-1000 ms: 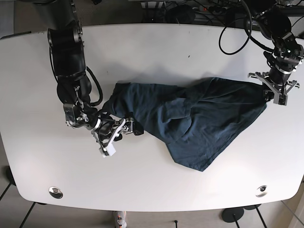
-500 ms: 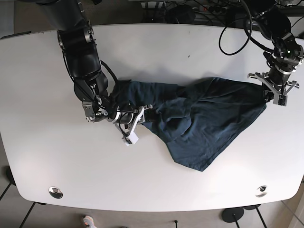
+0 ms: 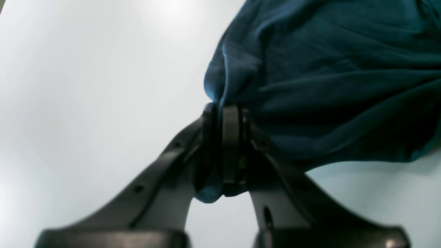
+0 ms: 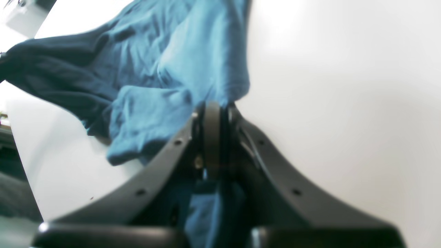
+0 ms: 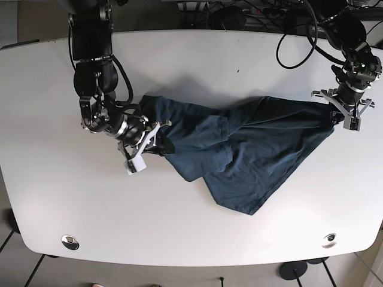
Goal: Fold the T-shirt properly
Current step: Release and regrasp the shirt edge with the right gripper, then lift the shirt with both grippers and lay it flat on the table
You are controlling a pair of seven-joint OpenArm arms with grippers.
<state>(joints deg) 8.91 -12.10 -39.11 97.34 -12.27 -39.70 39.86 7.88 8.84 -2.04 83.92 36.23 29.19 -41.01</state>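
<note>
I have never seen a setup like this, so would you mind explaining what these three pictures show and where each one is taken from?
This is a robot with two arms working at a white table. One picture looks down from above; the other two come from small cameras mounted on each wrist, looking along the claws.

A dark blue T-shirt lies crumpled across the table. The left claw, on the right side of the overhead picture, is shut on one edge of the shirt; its wrist camera shows the cloth pinched between its fingers. The right claw, on the overhead picture's left, is shut on the opposite edge, as its own camera confirms.
</note>
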